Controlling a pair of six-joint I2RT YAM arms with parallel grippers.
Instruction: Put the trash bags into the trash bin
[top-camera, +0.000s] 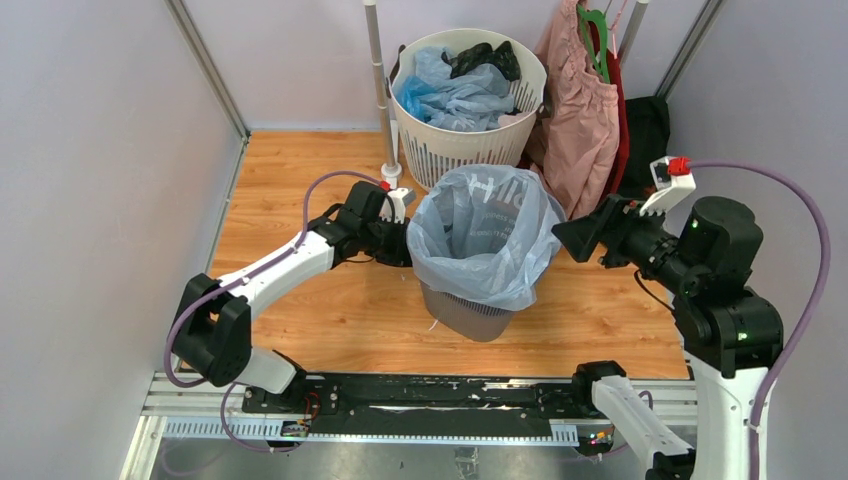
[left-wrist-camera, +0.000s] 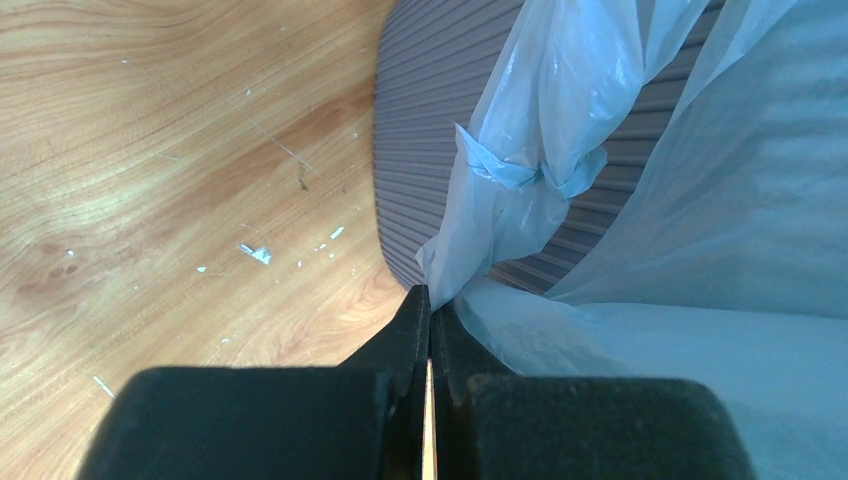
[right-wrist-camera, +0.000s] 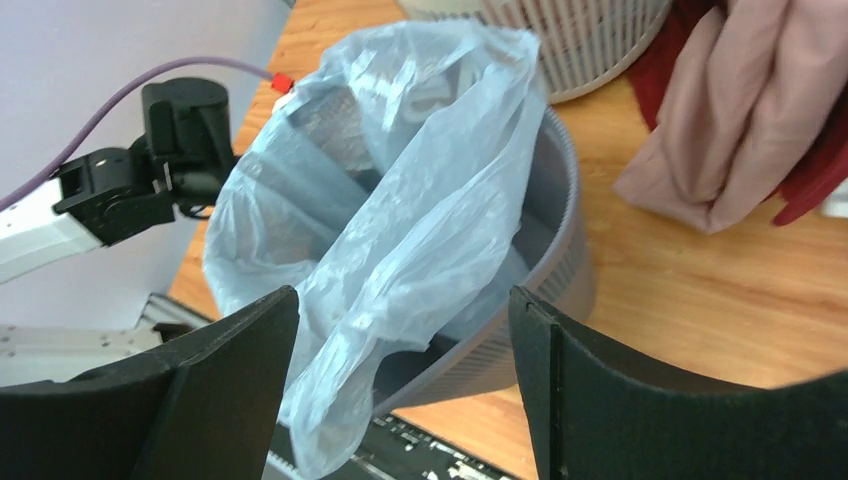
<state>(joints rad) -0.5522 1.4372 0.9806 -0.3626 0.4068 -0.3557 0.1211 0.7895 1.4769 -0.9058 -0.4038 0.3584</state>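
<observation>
A large pale blue see-through trash bag (top-camera: 485, 235) is draped over and into the dark grey mesh trash bin (top-camera: 465, 315) in the middle of the wooden floor. My left gripper (top-camera: 402, 240) is at the bin's left side, shut on the bag's edge. In the left wrist view its tips (left-wrist-camera: 430, 297) pinch the trash bag (left-wrist-camera: 700, 200) against the trash bin's wall (left-wrist-camera: 430, 120). My right gripper (top-camera: 578, 236) hangs open just right of the bin. In the right wrist view it (right-wrist-camera: 402, 300) stands wide, apart from the trash bag (right-wrist-camera: 420, 200) and the trash bin (right-wrist-camera: 565, 250).
A round white slotted basket (top-camera: 450, 160) behind the bin holds more blue and dark plastic bags (top-camera: 455, 95). A pink garment (top-camera: 580, 120) hangs at the back right beside a white pole (top-camera: 380, 90). Pale walls close both sides; a black rail (top-camera: 400, 395) runs along the front.
</observation>
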